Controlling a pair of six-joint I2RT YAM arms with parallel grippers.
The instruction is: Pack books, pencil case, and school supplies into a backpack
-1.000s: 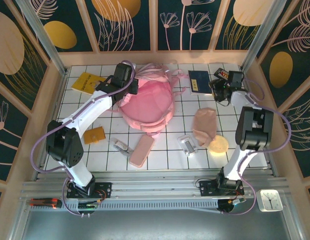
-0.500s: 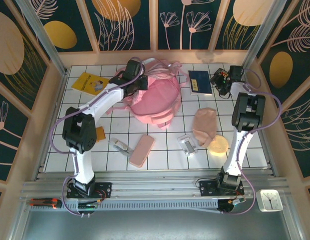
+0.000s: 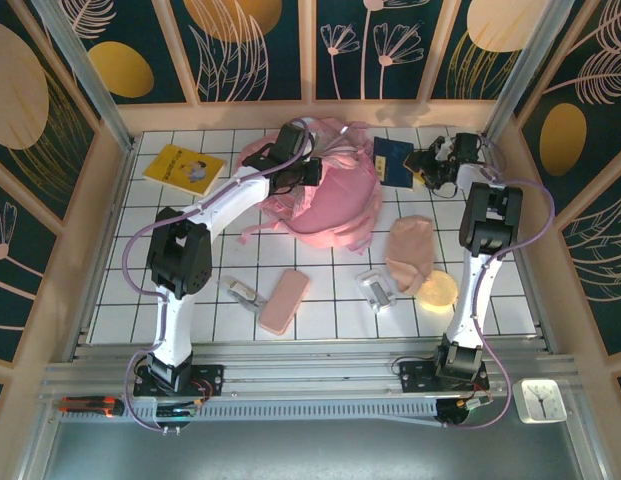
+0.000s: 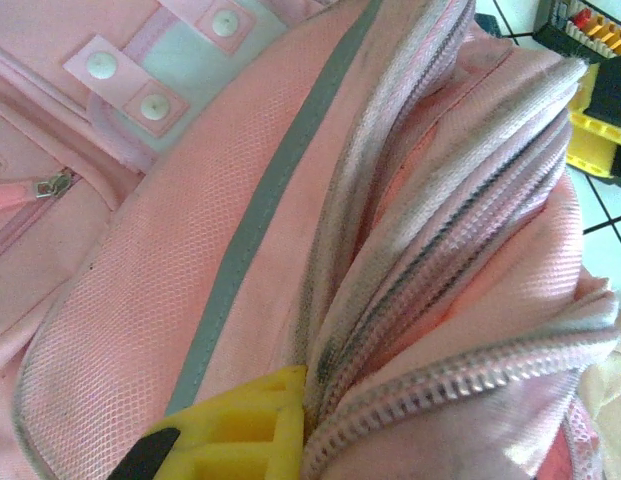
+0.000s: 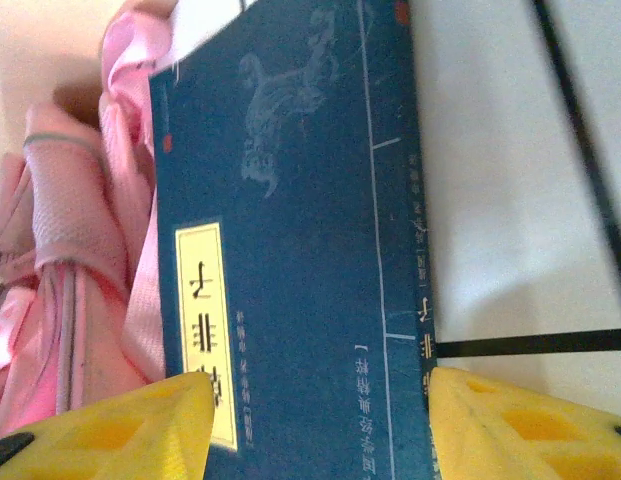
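Dark floral wall panels are wrapped round a white gridded desk [image 3: 320, 325], as seen from overhead. Quick rundown, then.

The backpack [image 3: 335, 200] is slumped in the upper middle of the frame, with pink straps [image 3: 265, 215] spilled out to its left. The left end effector [image 3: 310, 172] is tucked into the bag's upper left edge. In the left wrist view one yellow finger [image 4: 235, 435] is seen at the bottom of the frame, pressed against a fold of fabric beside the zip [image 4: 460, 390]. So it's closed together and clamped on the backpack material.

The navy book [image 3: 393, 162] is found just right of the bag, touching it, in the upper right. The right end effector [image 3: 420, 170] is parked at that book's right side. In the right wrist view its two yellow fingers [image 5: 110, 430] are held apart at the bottom corners, with the book's cover spread between them. Whether the book is actually being touched can't be told.

The yellow book [image 3: 184, 168] is laid flat in the upper left, well apart from the bag. The pencil case [image 3: 282, 301] is lying tilted in the lower middle. One silver clip [image 3: 242, 294] is placed just to its left and another [image 3: 376, 290] further right. A crumpled beige pouch-like thing [image 3: 410, 250] and a pale yellow disc [image 3: 438, 289] are sat at the lower right, touching each other.
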